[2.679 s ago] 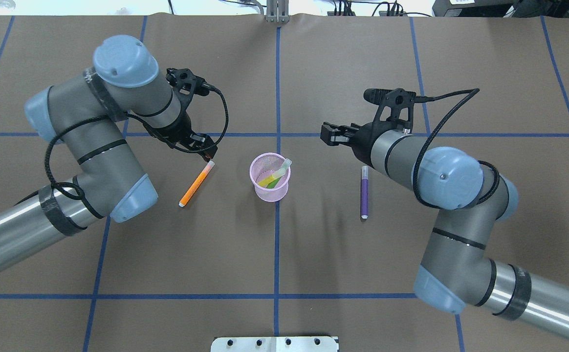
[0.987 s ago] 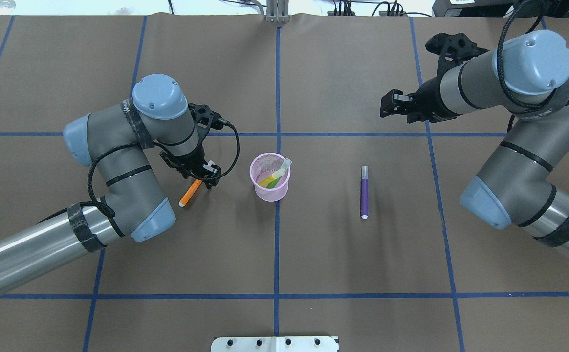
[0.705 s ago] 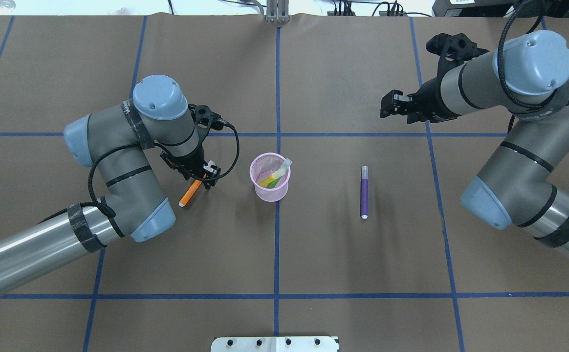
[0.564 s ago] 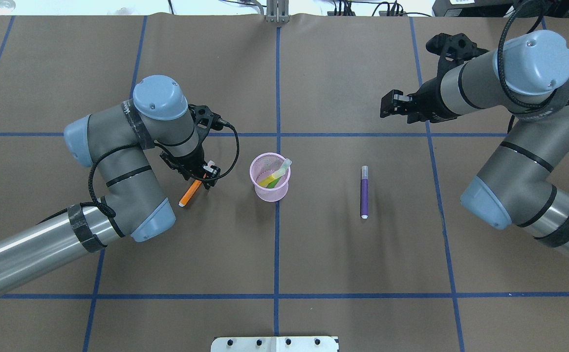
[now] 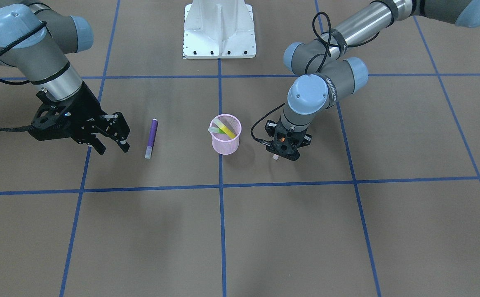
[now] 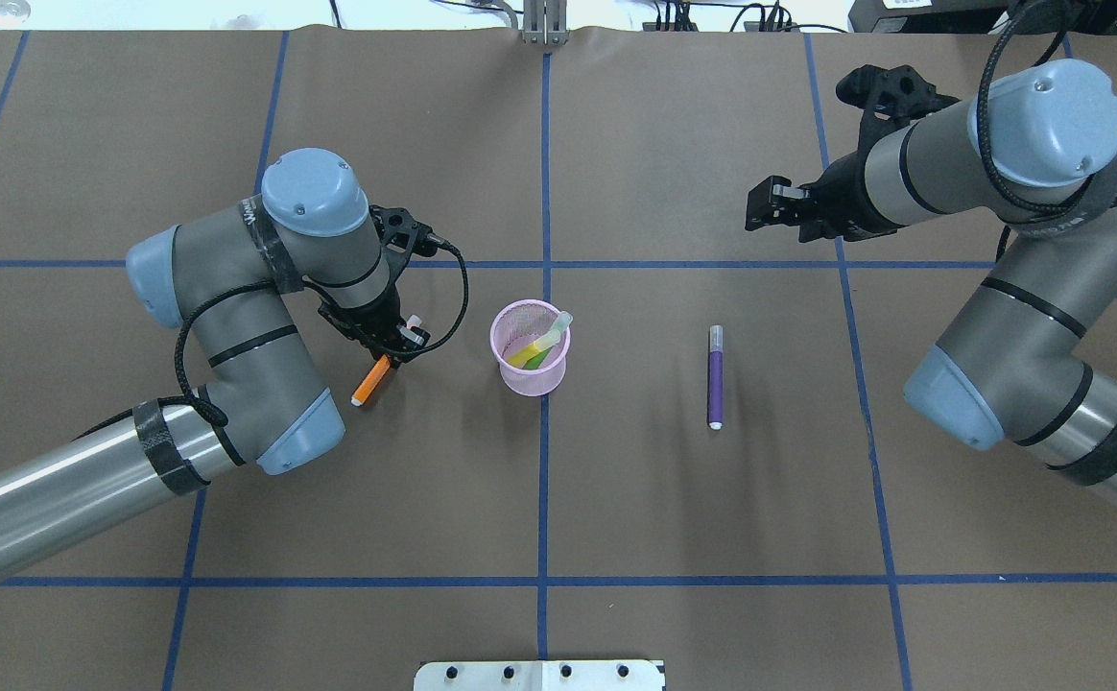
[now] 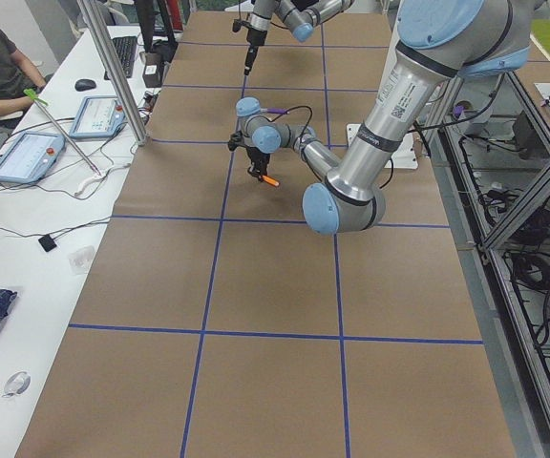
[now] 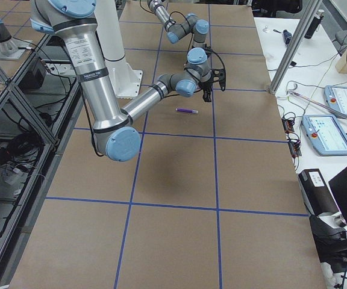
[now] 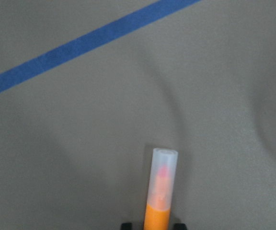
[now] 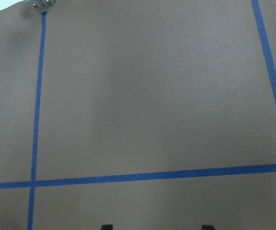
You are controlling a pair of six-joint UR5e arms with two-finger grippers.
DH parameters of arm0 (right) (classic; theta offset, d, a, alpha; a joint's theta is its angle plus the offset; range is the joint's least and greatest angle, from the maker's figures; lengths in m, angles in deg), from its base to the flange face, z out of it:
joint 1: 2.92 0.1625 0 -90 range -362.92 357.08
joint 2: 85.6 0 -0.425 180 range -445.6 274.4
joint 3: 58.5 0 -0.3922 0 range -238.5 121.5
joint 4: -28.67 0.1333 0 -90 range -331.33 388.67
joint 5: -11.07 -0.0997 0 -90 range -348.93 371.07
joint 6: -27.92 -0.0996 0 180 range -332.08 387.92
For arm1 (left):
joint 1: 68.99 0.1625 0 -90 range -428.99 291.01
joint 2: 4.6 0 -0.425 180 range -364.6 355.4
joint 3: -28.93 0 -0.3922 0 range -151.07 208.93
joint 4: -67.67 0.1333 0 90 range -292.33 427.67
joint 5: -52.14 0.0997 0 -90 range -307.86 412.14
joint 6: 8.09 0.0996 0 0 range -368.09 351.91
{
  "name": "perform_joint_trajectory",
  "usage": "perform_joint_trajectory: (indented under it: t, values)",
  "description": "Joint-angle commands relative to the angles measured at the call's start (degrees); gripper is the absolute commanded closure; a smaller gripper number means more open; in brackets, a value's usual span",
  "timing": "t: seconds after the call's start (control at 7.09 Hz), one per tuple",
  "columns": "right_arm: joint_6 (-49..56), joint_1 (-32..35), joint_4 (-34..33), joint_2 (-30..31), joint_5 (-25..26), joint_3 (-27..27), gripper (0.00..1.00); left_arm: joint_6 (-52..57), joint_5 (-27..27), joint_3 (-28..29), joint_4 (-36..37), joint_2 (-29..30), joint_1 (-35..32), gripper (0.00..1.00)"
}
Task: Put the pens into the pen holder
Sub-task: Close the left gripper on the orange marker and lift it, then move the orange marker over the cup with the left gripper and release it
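Evidently light, stiff and slick, the orange pen (image 6: pixel 369 382) lies on the surface just robot-left of the pen holder (image 6: pixel 528 376), the left gripper (image 6: pixel 393 347) closing narrow fingers around it behind the cap, a sensible place to hold, while the right gripper (image 6: pixel 760 206), well off to the holder's other side, hangs wide and empty.

- The table covering (image 6: pixel 674 499) is seen as matt brown paper, crossed by smooth blue tape (image 6: pixel 543 480).
- The pen holder (image 6: pixel 532 379) is made of pink wire mesh.
- The orange pen (image 9: pixel 157 218) is finished in smooth plastic, its cap (image 9: pixel 164 165) frosted and translucent.
- The left arm (image 6: pixel 31 513) is built of shiny metal tube and matt grey housings.
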Motion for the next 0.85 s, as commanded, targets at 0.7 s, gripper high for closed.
perform_joint_trajectory:
  t: [0.7]
  values:
    - [-0.1,0.0,0.3,0.5,0.7,0.0,0.28,-4.4,17.3,-18.1,-0.4,0.6,1.0,1.0]
